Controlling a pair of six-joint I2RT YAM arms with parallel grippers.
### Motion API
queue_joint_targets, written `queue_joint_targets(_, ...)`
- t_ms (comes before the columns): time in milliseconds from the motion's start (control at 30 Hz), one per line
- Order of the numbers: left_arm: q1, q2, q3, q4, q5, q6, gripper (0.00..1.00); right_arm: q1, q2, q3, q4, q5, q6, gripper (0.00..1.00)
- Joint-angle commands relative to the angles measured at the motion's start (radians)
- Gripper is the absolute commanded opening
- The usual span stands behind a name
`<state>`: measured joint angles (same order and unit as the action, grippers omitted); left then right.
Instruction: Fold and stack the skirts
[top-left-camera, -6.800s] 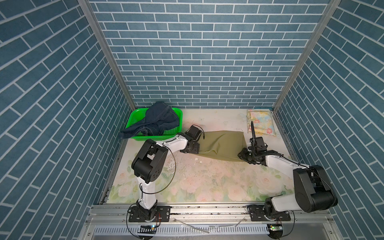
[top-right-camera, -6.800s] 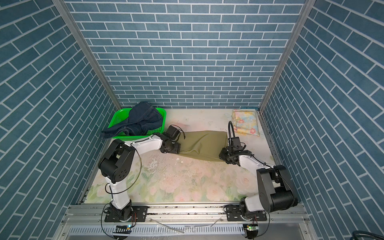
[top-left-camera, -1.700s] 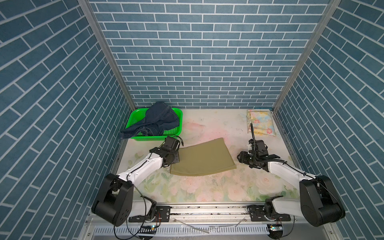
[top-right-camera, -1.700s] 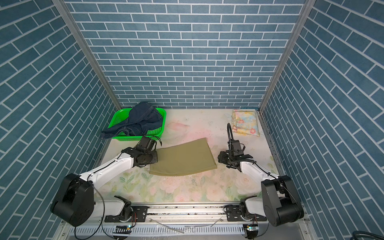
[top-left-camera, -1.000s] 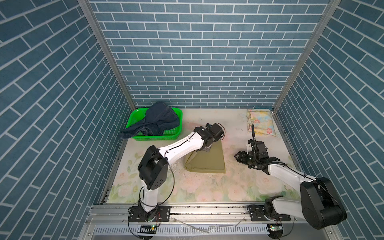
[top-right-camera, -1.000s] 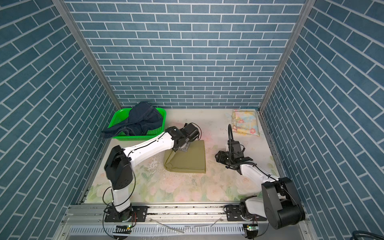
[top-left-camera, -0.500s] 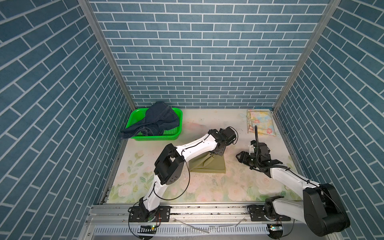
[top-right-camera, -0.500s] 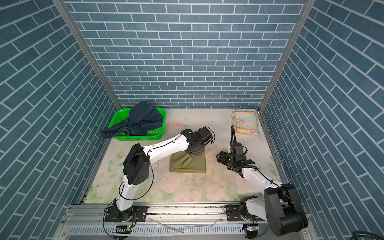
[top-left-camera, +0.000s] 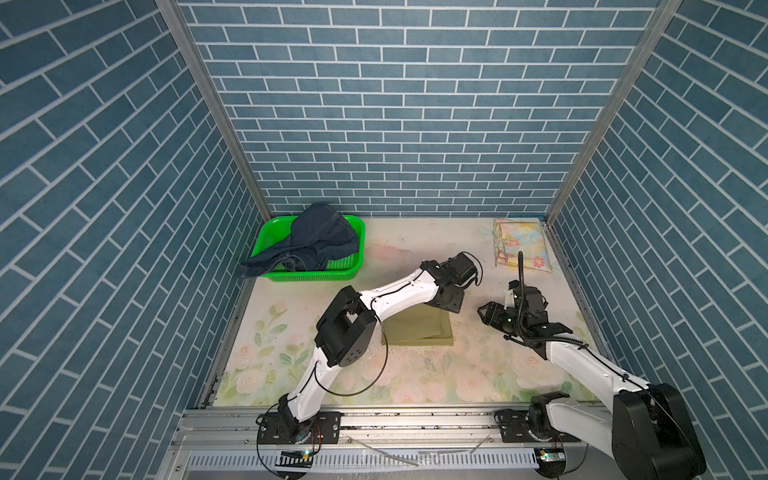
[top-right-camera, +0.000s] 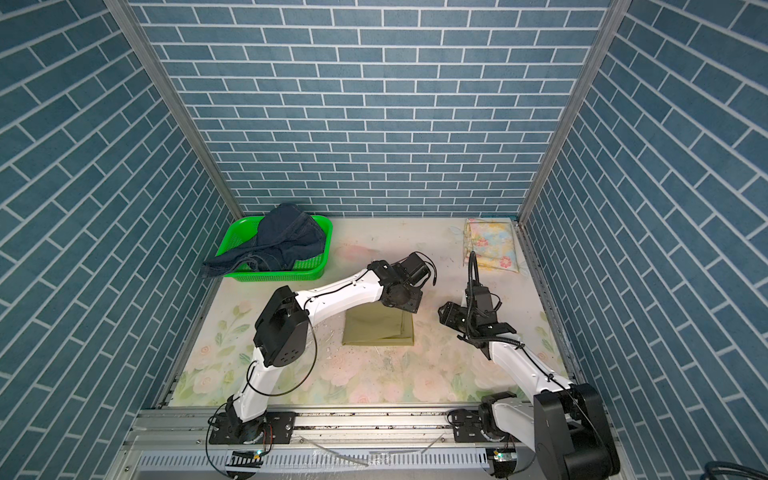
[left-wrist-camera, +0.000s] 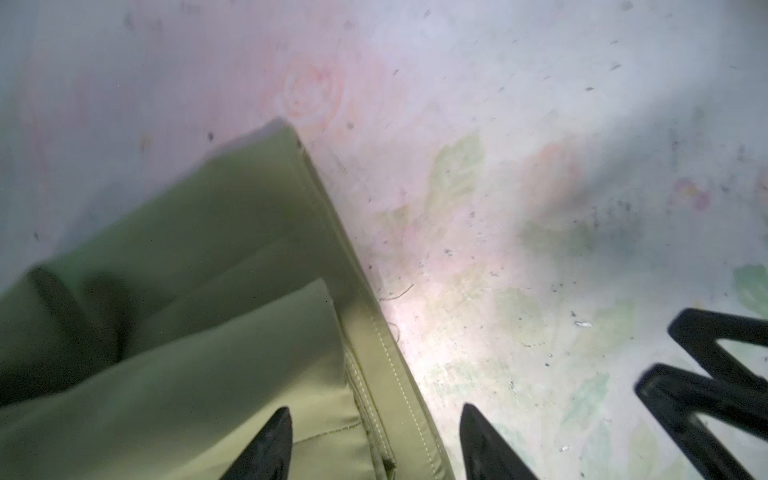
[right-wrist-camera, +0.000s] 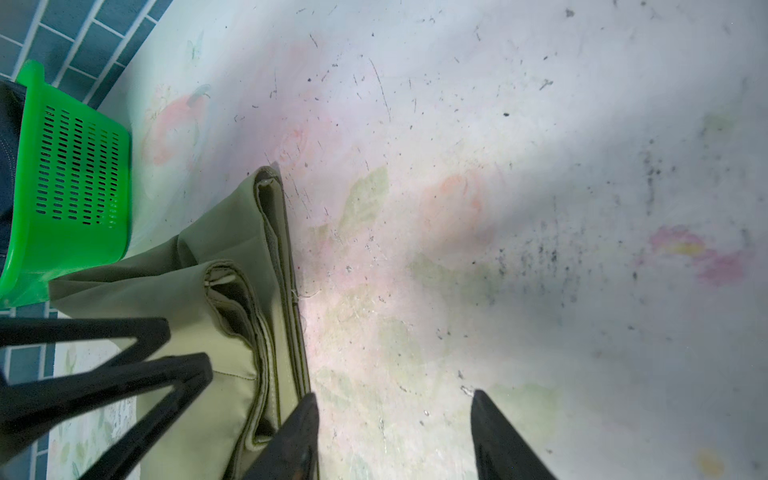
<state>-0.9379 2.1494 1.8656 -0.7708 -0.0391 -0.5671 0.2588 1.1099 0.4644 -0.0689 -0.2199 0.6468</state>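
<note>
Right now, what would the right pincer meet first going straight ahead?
Likely the floral tabletop, just beside the edge of the olive-khaki skirt; one fingertip might graze that cloth. Depth is unclear.

white links (top-left-camera: 399, 291), black joints (top-left-camera: 343, 332), black cables (top-left-camera: 520, 270); left gripper (left-wrist-camera: 374, 440) black, seemingly pointed.

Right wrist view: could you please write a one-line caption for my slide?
Open right gripper beside the folded olive skirt on the floral tabletop, green basket beyond.

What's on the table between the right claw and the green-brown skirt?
Nothing. Only a narrow strip of bare flowery table separates the right gripper from the olive skirt, as both top views show.
</note>
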Motion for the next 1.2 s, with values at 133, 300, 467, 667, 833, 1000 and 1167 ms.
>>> queue_joint_targets(133,0.072,-0.251,-0.146,0.075,0.020,0.031,0.83,0.022,-0.051,-0.011,-0.006,-0.009,-0.046,0.58)
queue_joint_targets(300,0.158,-0.397,-0.372,0.135,0.042,0.040,0.84,0.158,-0.029,0.024,0.036,0.012,-0.010,0.57)
queue_joint_targets(467,0.190,-0.517,-0.530,0.142,0.005,0.075,0.84,0.279,0.038,0.062,0.082,0.031,0.062,0.54)
queue_joint_targets(667,0.219,-0.626,-0.633,0.115,-0.011,0.135,0.84,0.384,0.136,0.121,0.099,0.081,0.112,0.52)
queue_joint_targets(833,0.223,-0.654,-0.528,-0.055,-0.053,0.243,0.89,0.439,0.177,0.157,0.083,0.126,0.136,0.52)
queue_joint_targets(1000,0.227,-0.678,-0.480,-0.075,-0.015,0.315,1.00,0.475,0.217,0.170,0.084,0.163,0.179,0.52)
queue_joint_targets(1167,0.243,-0.651,-0.391,-0.120,0.081,0.350,1.00,0.507,0.262,0.194,0.067,0.167,0.219,0.52)
